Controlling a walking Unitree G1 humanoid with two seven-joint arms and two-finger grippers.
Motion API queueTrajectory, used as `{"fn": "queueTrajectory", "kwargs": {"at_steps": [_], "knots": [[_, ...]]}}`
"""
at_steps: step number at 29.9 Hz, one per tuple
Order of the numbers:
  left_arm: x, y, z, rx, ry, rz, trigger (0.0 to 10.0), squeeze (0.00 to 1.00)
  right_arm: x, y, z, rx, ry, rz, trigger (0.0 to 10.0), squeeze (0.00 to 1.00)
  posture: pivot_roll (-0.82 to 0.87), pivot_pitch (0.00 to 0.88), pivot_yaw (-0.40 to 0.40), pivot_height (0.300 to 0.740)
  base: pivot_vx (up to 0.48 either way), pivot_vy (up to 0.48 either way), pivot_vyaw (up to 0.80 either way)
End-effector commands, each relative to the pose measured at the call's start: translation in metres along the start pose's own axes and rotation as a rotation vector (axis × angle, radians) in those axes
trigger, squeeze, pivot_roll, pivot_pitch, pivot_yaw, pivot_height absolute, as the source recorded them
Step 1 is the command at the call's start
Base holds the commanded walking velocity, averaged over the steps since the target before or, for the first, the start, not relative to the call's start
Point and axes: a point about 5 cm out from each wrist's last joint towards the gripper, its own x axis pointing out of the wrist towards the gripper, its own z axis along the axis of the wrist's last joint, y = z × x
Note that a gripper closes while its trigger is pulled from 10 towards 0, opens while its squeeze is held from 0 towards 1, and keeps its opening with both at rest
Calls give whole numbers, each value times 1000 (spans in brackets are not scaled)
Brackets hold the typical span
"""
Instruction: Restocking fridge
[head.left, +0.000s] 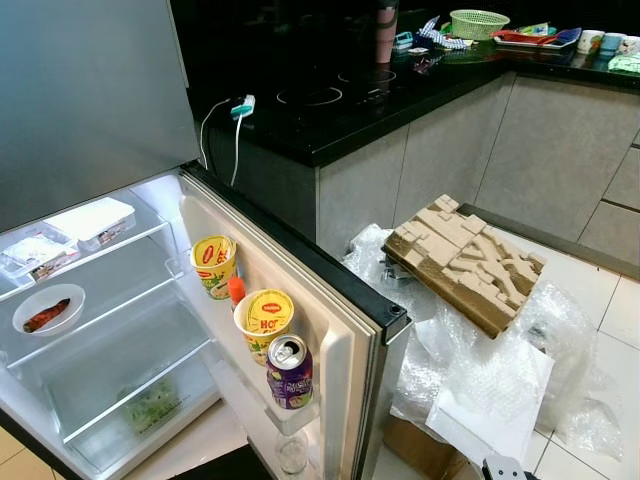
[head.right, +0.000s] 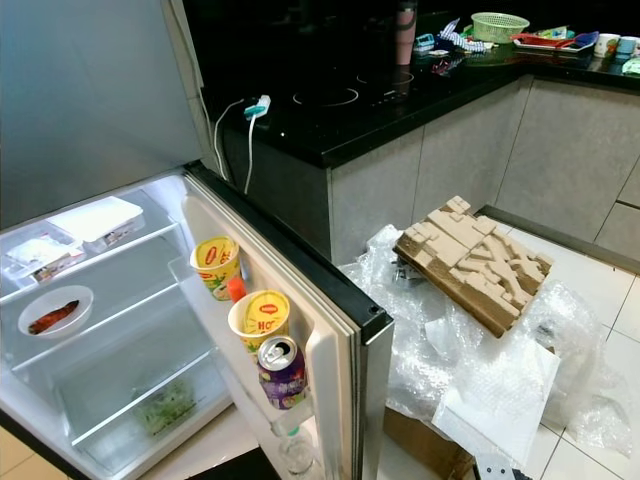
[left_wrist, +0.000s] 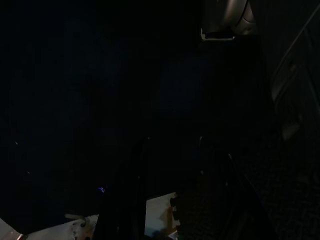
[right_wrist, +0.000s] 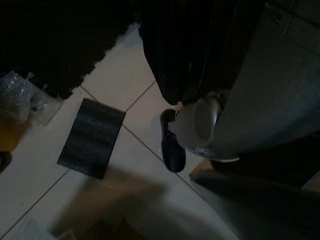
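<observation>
The fridge stands open, its door (head.left: 345, 310) swung toward me. On the door shelf a purple drink can (head.left: 289, 371) sits at the near end. Behind it are two yellow noodle cups (head.left: 265, 322) (head.left: 214, 264) with a small orange-capped bottle (head.left: 236, 291) between them. A clear bottle (head.left: 292, 452) stands on the lower door shelf. Inside, a white bowl (head.left: 48, 308) holds some reddish food, flat plastic boxes (head.left: 92, 222) lie on the top shelf, and greens (head.left: 150, 405) fill the bottom drawer. My left gripper (left_wrist: 170, 200) is moving in deep shade. My right arm is moving over the tiled floor (right_wrist: 45, 165).
Right of the door, a moulded cardboard insert (head.left: 465, 262) rests on bubble wrap (head.left: 480, 380) over a cardboard box (head.left: 420, 448). A black counter (head.left: 330, 110) with a hob and charger cable (head.left: 238, 115) runs behind. A dark foam sheet (right_wrist: 91, 137) lies on the floor.
</observation>
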Motion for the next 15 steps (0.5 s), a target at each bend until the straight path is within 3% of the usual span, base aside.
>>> {"fn": "queueTrajectory", "kwargs": {"at_steps": [1,15], "knots": [[2,-11,3,24,-2,-33,10000,0,1,3,0,5,2,0,10000,0,-69,0,-5,740,-352,0,0],[2,-11,3,30,-1,-35,10000,0,0,1,-5,-9,23,-1,10000,0,-70,0,-5,740,-366,0,0]]}}
